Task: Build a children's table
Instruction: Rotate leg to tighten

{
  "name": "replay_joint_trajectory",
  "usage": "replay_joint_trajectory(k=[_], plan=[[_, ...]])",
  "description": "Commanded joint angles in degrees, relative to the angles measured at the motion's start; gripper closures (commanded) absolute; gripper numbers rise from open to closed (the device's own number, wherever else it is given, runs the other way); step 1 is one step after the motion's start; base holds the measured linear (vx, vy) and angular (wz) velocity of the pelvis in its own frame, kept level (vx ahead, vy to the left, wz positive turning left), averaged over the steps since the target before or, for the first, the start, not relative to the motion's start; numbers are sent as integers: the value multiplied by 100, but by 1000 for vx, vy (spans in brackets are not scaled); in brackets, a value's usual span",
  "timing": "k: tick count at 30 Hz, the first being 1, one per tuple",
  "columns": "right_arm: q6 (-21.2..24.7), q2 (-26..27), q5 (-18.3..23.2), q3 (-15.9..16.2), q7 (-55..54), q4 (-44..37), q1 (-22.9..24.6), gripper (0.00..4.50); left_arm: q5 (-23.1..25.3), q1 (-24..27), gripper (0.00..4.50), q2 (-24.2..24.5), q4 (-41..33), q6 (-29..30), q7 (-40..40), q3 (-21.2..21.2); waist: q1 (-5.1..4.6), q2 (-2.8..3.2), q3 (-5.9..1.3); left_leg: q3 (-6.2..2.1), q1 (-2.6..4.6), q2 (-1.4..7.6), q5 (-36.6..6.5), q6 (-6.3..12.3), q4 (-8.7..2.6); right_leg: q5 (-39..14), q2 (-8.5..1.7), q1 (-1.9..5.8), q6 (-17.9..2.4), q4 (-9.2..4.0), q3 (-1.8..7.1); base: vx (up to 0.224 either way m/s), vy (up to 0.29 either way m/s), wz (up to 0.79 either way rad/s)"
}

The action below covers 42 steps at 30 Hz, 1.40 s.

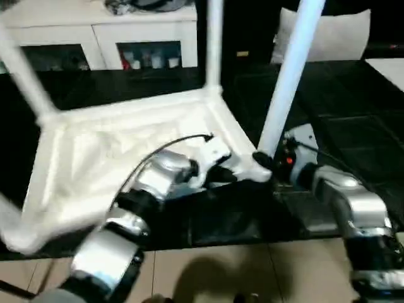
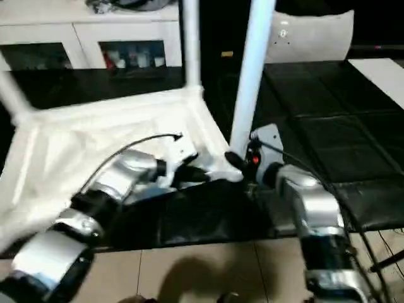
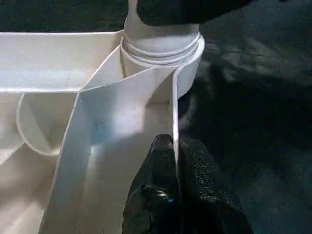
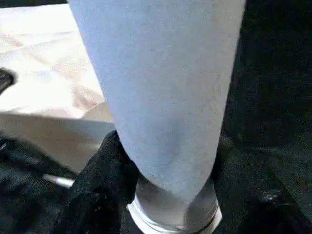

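Four legs stand up out of the white table top [image 1: 126, 151], which lies ribbed side up on the black work table [image 1: 353, 120] in front of a white cabinet [image 1: 101, 31]. The nearest leg [image 1: 287, 82] sits in the near right corner socket [image 3: 163, 48] (its collar seated in the ring). The right gripper [image 4: 165, 161] clasps that leg just above the socket, one black finger [image 4: 100, 180] on each side. The left gripper [image 3: 174, 161] pinches the thin side wall of the top, fingers closed on the rim beside that corner.
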Motion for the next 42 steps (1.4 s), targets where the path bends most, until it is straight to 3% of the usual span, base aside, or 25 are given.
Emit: replay_joint_trajectory(k=[1, 7, 10, 13, 15, 16, 21, 22, 25, 27, 29, 30, 31, 42], plan=[[-16, 353, 41, 344, -9, 108, 6, 171, -190, -305, 450, -318, -209, -151, 267, 222, 67, -127, -474, -130, 61, 220, -904, 491, -306, -1624, -355, 338, -1021, -422, 236, 0, 0, 0], [-175, 421, 30, 348, 88, 2, 80, 100, -118, -279, 450, -278, -238, -289, 238, 176, 99, -115, -454, -136, 77, 252, -984, 558, -330, -1622, -362, 354, -1085, -414, 241, 0, 0, 0], [-398, -156, 106, 336, 772, -88, 237, 85, -158, -112, 450, 114, -412, -675, -612, 4, 123, -117, -444, -132, 79, 244, -1080, 557, -331, -1782, -377, 366, -1002, -443, 248, 0, 0, 0], [-453, -278, 110, 346, 916, -104, 262, 48, -163, -82, 450, 181, -434, -783, -787, -40, 126, -116, -444, -130, 71, 259, -1067, 594, -329, -1685, -368, 358, -1043, -424, 252, 0, 0, 0], [-881, -678, 94, 415, 1476, -147, 372, 44, -148, -23, 450, 372, -463, -872, -1133, -156, 155, -85, -449, -133, 92, 271, -1104, 562, -326, -1724, -384, 350, -1065, -426, 251, 0, 0, 0], [-951, -751, 118, 413, 1618, -171, 400, 36, -143, -11, 450, 410, -470, -892, -1203, -176, 181, -102, -436, -124, 96, 280, -1162, 556, -330, -1779, -380, 353, -1048, -439, 256, 0, 0, 0], [-1348, -1415, 280, 500, 2804, -446, 662, 36, -98, 116, 450, 732, -538, -1303, -1872, -358, 352, -96, -433, -126, 122, 324, -1259, 558, -341, -1806, -388, 343, -1039, -415, 268, 0, 0, 0], [-1407, -1689, 455, 552, 3389, -480, 738, 36, -127, 175, 450, 874, -562, -1558, -2299, -432, 362, -118, -433, -126, 112, 318, -1270, 561, -337, -1837, -390, 340, -1056, -408, 257, 0, 0, 0], [-1389, -1866, 642, 591, 3837, -476, 768, 36, -194, 245, 450, 997, -671, -1638, -2695, -496, 405, -111, -425, -117, 121, 332, -1297, 571, -338, -1929, -400, 332, -1042, -425, 268, 0, 0, 0], [-1370, -1921, 706, 609, 3995, -479, 777, 36, -226, 275, 450, 1044, -730, -1636, -2841, -527, 427, -107, -426, -123, 120, 337, -1304, 545, -341, -1971, -398, 320, -1048, -413, 267, 0, 0, 0], [-1234, -1970, 845, 627, 4216, -506, 784, 64, -270, 331, 450, 1129, -827, -1667, -3095, -590, 465, -99, -425, -128, 148, 349, -1383, 485, -350, -2071, -408, 308, -1053, -428, 266, 0, 0, 0], [-1054, -2009, 993, 669, 4471, -509, 780, 73, -302, 389, 450, 1224, -932, -1684, -3353, -666, 475, -136, -424, -132, 143, 353, -1378, 479, -354, -2095, -411, 316, -1054, -407, 266, 0, 0, 0], [-1014, -2019, 1029, 684, 4536, -504, 778, 83, -307, 401, 450, 1245, -953, -1695, -3409, -681, 479, -122, -423, -137, 144, 361, -1374, 481, -359, -2101, -417, 315, -1062, -408, 269, 0, 0, 0], [-867, -1970, 1149, 880, 4851, -375, 681, 167, -332, 459, 450, 1293, -1080, -1720, -3651, -740, 514, -126, -424, -134, 143, 349, -1366, 375, -361, -2229, -418, 298, -963, -426, 272, 0, 0, 0]])
